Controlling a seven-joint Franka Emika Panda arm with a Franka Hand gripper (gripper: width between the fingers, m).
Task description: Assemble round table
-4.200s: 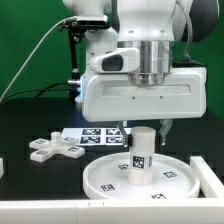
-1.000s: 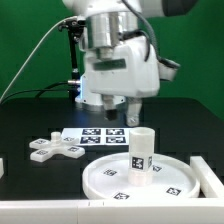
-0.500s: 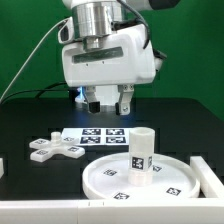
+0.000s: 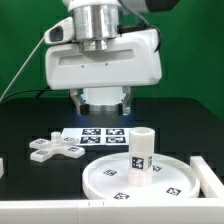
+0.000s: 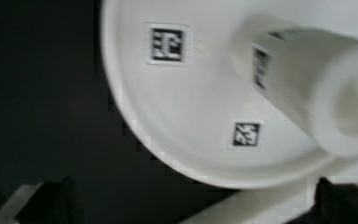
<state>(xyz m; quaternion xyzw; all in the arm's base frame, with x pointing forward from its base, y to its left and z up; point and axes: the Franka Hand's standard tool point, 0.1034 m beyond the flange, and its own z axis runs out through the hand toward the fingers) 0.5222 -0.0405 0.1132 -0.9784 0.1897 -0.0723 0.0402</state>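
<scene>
My gripper (image 4: pixel 103 100) hangs clear of the parts, above the marker board (image 4: pixel 95 137) as the exterior view shows it. My fingers (image 4: pixel 127 99) are spread wide and pinch nothing, and their tips are only dark blurs in the wrist view. The round disc (image 4: pixel 100 180) lies flat toward the exterior view's right, its near rim hidden behind a white bar, with the cylinder leg (image 4: pixel 141 150) upright on it; the wrist view crops both, out of focus. The cross-shaped foot (image 4: pixel 55 149) lies apart, toward the exterior view's left.

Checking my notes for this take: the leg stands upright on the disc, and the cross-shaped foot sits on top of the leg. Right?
No. The cross-shaped foot lies on the table, apart from the leg, which does stand upright on the disc; the exterior view shows it.
</scene>
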